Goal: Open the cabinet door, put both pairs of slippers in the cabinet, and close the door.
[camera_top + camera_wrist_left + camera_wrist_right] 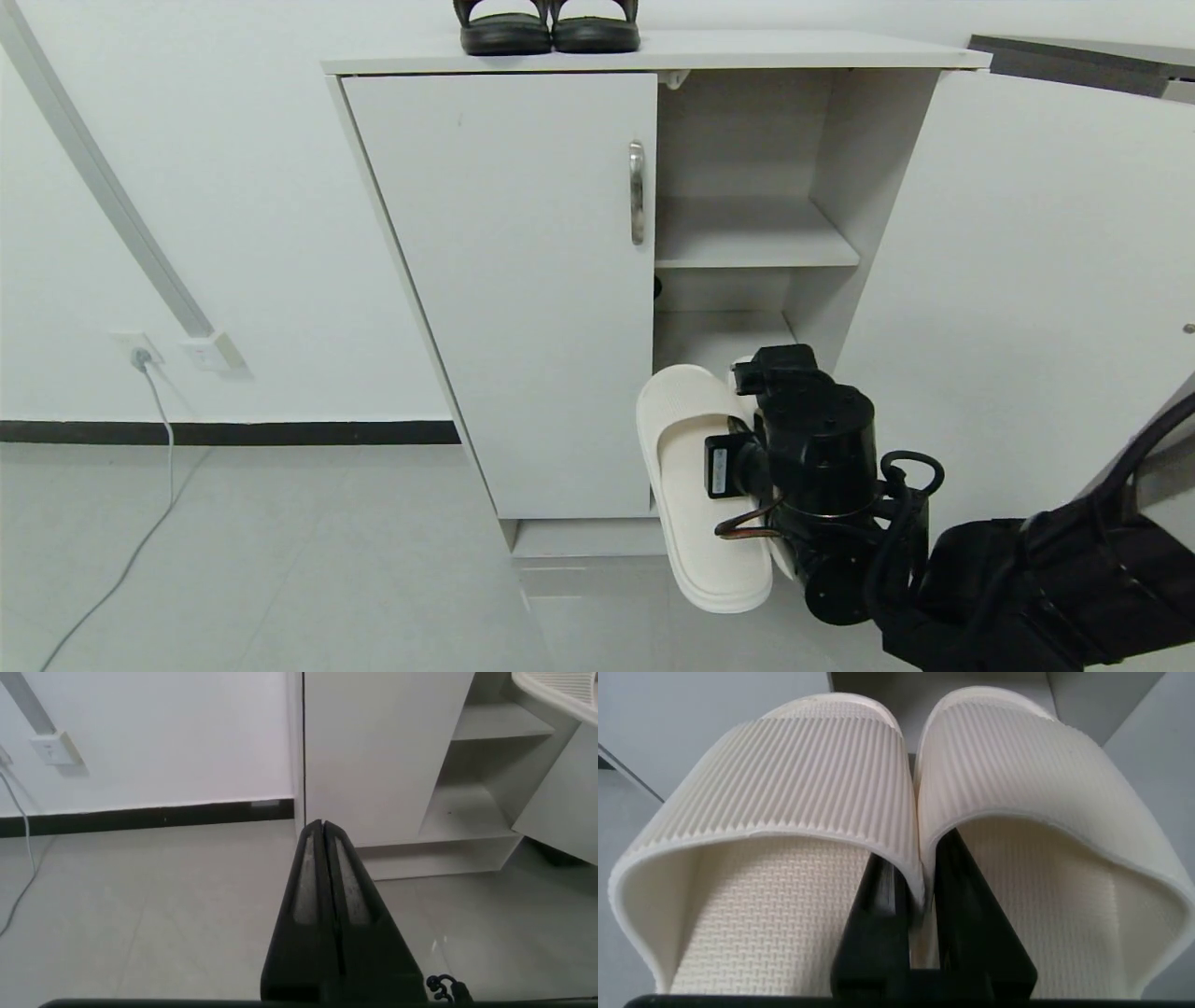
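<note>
**Cabinet** (pixel 794 47). White, smooth laminate, box-shaped, with two doors and a flat overhanging top.
- Left door (pixel 504 280): shut; a plain flat panel with a slim vertical metal handle (pixel 637 192) at its inner edge.
- Right door (pixel 1027 280): swung wide open.
- Interior: an upper shelf (pixel 747 245) and a lower shelf (pixel 724 336), both flat white boards.

**Black slippers** (pixel 549 28). One pair, matte, with rounded toes and open straps. They stand side by side on the cabinet top, above the shut door.

**White slippers** (pixel 691 467). One pair, cream, of soft foam-like material. The broad straps are ribbed and the insoles have a fine woven-look pattern. They hang off the floor in front of the open half of the cabinet, low down by the lower shelf, toes uppermost and heels down.

**Right gripper** (pixel 920 891). Black. Its two fingers are closed tight on the adjoining inner strap edges of the white pair, so both slippers are carried together.

**Left gripper** (pixel 323 835). Black, tapering, with flat grey pads. Its fingers are pressed together with nothing between them. It hangs over the floor, pointing toward the cabinet base.

**Floor** (pixel 280 560). Grey glossy tiles that give a faint reflection.

**Wall fittings.**
- Black baseboard (pixel 233 432).
- White socket (pixel 138 347) with a grey cable (pixel 159 439) trailing down to the floor.
- Slanting grey conduit (pixel 93 177).
</note>
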Tool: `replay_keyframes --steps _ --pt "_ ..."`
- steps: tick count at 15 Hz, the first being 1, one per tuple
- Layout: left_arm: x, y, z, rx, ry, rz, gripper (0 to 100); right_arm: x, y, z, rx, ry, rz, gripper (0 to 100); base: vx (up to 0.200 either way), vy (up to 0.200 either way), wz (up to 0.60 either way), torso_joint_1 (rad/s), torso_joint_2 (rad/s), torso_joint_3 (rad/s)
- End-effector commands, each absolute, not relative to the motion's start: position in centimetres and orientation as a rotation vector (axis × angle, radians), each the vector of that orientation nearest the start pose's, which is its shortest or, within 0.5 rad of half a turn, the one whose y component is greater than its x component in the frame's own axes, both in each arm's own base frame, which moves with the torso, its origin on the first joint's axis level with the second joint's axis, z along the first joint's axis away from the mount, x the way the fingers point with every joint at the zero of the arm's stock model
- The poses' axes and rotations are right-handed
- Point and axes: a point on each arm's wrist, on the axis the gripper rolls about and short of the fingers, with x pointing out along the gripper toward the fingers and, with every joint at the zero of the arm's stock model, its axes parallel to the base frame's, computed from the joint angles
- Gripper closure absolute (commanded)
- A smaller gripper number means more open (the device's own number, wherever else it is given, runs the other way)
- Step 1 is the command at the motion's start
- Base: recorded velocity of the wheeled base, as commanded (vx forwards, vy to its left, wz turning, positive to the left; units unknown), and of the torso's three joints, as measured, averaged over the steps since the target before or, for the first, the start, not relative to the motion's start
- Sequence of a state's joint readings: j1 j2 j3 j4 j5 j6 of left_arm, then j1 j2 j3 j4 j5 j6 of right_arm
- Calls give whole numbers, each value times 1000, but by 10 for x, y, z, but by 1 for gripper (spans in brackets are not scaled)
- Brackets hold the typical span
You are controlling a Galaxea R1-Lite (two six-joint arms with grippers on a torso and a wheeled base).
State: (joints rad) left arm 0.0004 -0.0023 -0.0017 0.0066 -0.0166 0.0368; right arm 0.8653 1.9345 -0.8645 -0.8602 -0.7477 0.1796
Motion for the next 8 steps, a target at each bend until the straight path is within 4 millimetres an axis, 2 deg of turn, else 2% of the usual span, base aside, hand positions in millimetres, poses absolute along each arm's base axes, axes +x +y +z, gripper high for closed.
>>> replay_keyframes --steps 1,2,8 --pt "-23 0 75 37 4 -15 100 240 257 142 27 158 100 100 0 -200 0 12 -2 -2" --pt "-23 0 75 37 4 -15 100 241 258 139 26 163 100 100 0 -200 0 -2 2 2" --pt "-23 0 75 35 4 -15 100 252 254 123 -1 193 66 100 0 0 0 0 0 0"
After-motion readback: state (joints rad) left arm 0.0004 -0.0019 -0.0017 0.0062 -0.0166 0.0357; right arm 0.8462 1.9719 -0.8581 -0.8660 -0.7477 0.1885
